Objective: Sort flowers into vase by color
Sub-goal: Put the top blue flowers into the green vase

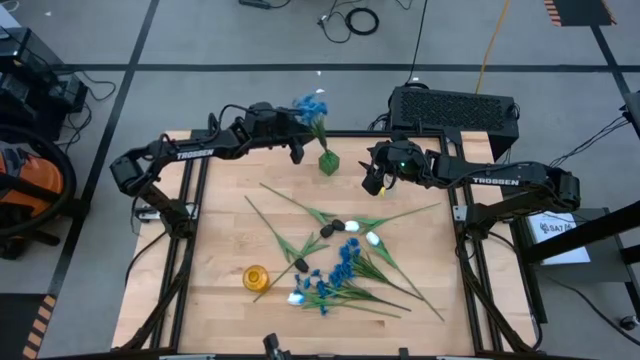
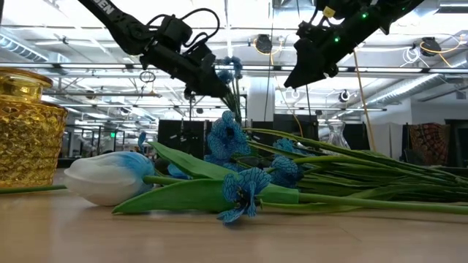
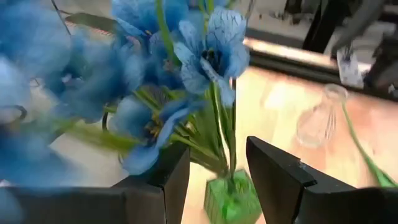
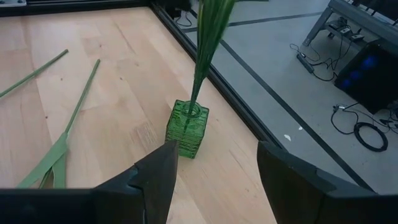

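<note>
Table's far edge, green vase [image 1: 328, 162] with blue flowers [image 1: 311, 106], flanked by gaping left claw [image 1: 296, 152], right claw [image 1: 372, 186].

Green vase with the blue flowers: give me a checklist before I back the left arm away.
1. Green vase upright near the table's far edge: ok.
2. Blue flowers with stems down in the vase neck: ok.
3. Left gripper open, fingers either side of the stems, none pinched: ok.
4. Stems free of the left fingers: cannot tell, blooms crowd the left wrist view.
5. Right gripper open, beside the vase, not touching it: ok.
6. Remaining flowers lie mid-table, away from the vase: ok.
</note>
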